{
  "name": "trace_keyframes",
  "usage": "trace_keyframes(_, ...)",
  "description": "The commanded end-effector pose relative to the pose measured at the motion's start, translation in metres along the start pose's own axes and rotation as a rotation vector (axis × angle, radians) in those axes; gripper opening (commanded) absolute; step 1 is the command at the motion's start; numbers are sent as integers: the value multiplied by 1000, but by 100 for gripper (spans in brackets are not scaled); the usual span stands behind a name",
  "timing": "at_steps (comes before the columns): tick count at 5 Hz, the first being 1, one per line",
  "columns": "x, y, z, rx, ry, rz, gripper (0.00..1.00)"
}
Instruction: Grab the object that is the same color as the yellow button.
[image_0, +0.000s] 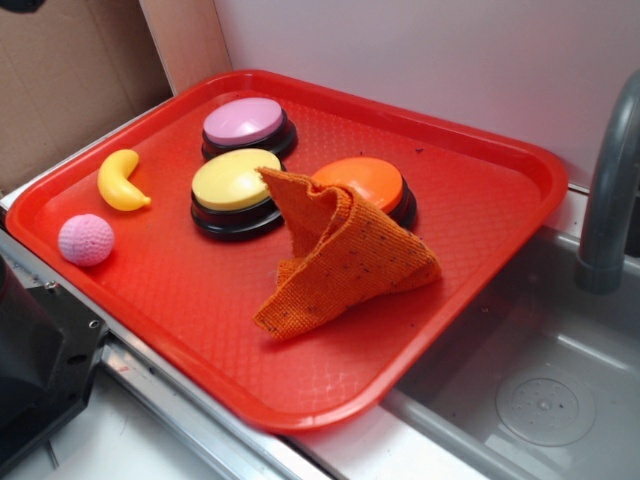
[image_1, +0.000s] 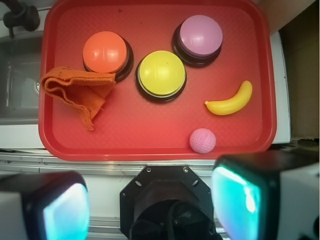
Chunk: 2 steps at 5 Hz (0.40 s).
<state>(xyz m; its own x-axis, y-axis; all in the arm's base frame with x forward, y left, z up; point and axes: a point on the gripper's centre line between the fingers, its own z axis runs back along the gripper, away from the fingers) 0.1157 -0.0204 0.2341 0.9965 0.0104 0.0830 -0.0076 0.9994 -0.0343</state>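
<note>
Now the gripper (image_1: 150, 205) hangs high above the tray (image_1: 150, 145), jaws wide and holding nothing. It could grab the pink ball (image_1: 202, 140) by mistake, since that sits near the banana (image_1: 230, 101). The tray holds, I think, a cloth (image_1: 75, 92), three buttons, the banana beside the yellow button (image_1: 161, 74), then the ball.

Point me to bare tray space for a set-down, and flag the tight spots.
Free: the tray floor right of the orange cloth toward the sink-side rim, and the near strip between cloth and pink ball. Crowded: the three buttons cluster together, cloth overlapping the orange button; the banana lies beside the yellow button.
</note>
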Motion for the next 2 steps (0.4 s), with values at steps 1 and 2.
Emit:
trace_keyframes(1, 0, 0, 0, 0, 0, 0, 100)
trace_keyframes(2, 0, 19, -13, 59, -50, 149, 100)
